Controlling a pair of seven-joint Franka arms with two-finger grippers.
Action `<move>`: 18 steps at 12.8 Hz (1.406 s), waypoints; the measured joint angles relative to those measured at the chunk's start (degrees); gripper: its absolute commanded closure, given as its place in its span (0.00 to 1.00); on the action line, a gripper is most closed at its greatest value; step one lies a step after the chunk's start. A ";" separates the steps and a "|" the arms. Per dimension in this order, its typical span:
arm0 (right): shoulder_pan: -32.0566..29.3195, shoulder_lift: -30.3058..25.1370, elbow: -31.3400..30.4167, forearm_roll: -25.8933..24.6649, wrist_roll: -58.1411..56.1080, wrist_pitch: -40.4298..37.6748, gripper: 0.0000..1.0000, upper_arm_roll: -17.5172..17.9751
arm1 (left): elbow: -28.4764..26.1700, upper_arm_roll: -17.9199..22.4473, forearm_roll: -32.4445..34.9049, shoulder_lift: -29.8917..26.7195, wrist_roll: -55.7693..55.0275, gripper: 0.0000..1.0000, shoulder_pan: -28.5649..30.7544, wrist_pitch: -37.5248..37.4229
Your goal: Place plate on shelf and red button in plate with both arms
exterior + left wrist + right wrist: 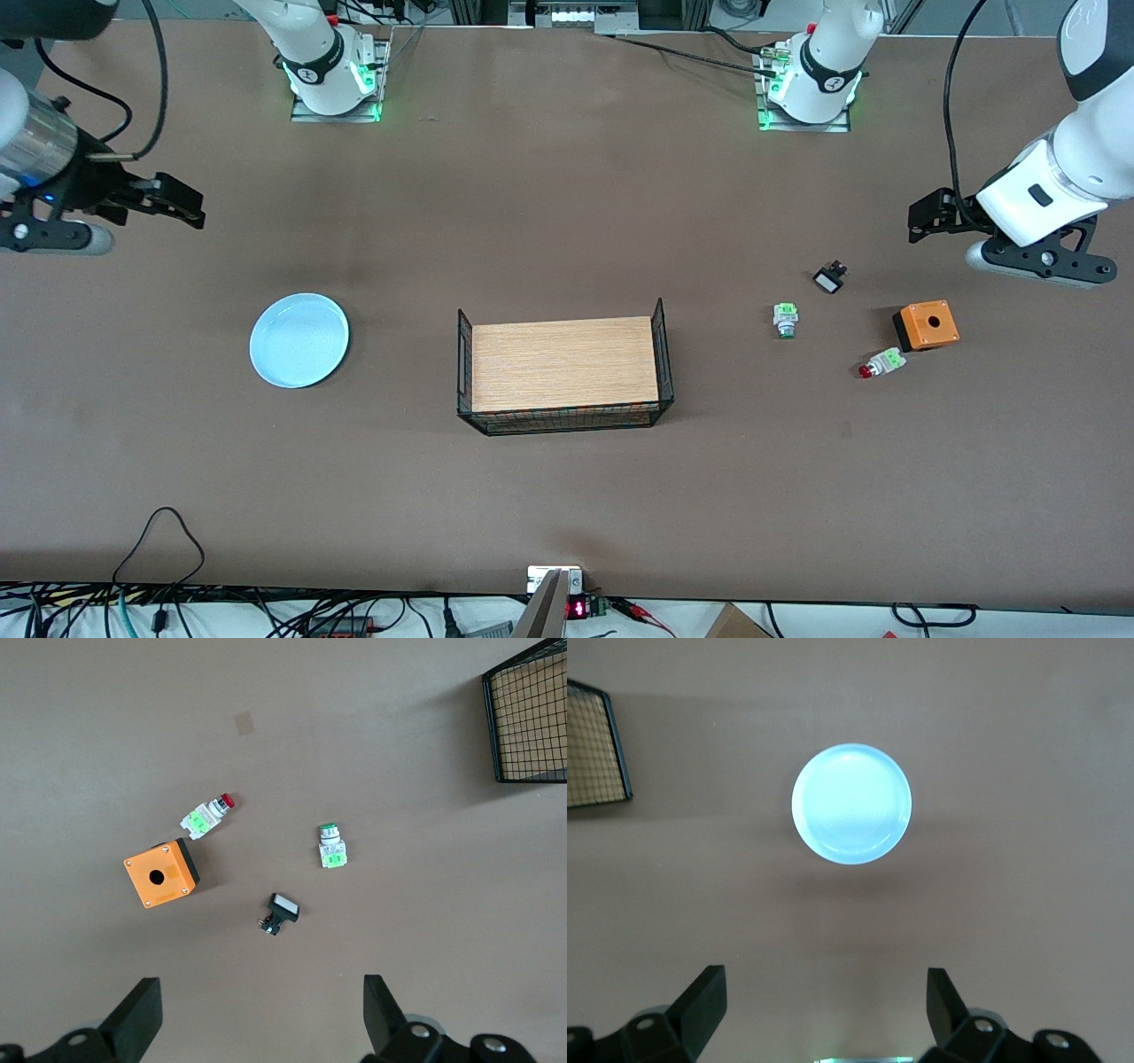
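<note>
Plate and red button wait untouched: the left gripper [257, 1019], black fingers spread wide and empty, hangs over the left arm's end of the table, the small red-capped push-button with whitish body and green block [880, 364] lying on its side at about seven o'clock from it in the front view, just beside the orange box with a hole [927, 324]. The right gripper [824, 1014], also wide and empty, hangs over the right arm's end, the round pale-blue plate [299, 340] at about four o'clock
</note>
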 measured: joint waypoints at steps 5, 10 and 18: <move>2.01 0.91 -7.56 0.05 -3.39 8.09 0.00 0.20 | 0.00 0.00 0.00 0.00 0.00 0.00 0.00 0.00; 1.97 2.23 -20.15 0.05 -11.92 24.43 0.00 0.16 | 0.00 0.01 0.00 0.00 0.00 0.00 0.00 0.00; 5.50 16.51 -25.11 -4.91 -13.09 41.09 0.00 0.21 | 0.00 0.02 0.00 -0.01 0.00 0.00 0.00 -0.08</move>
